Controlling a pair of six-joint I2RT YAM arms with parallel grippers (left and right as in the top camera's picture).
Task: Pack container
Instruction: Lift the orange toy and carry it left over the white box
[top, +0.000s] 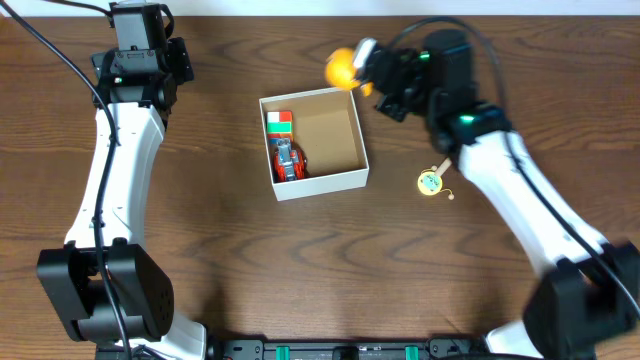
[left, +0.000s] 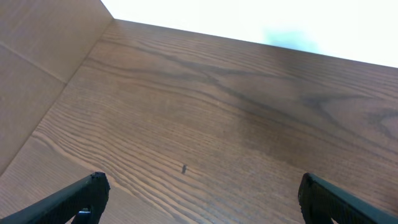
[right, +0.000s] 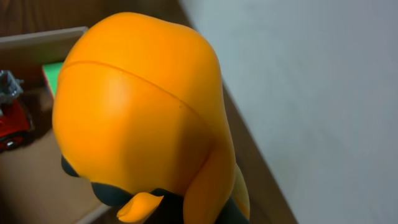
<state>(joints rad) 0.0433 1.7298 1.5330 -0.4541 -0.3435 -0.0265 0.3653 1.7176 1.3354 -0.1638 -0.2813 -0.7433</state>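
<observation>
- The right pincer (top: 362, 70) is clenched on an orange toy (top: 341, 68), which fills most of its wrist view.
- Just past the toy lies the box (top: 325, 186). Its nearest corner is close beside the pincer. Whether the toy hangs over the rim I cannot tell.
- Deeper in the box, along the wall farthest from the pincer, lie a red car (top: 288, 160) and a block (top: 279, 122) in green, white and red.
- Behind the pincer, beside its arm, a yellow disc (top: 430, 182) lies on the table (left: 217, 112).
- Well apart, beyond the box, the left pincer (left: 200, 190) is released, jaws wide over the wood.
</observation>
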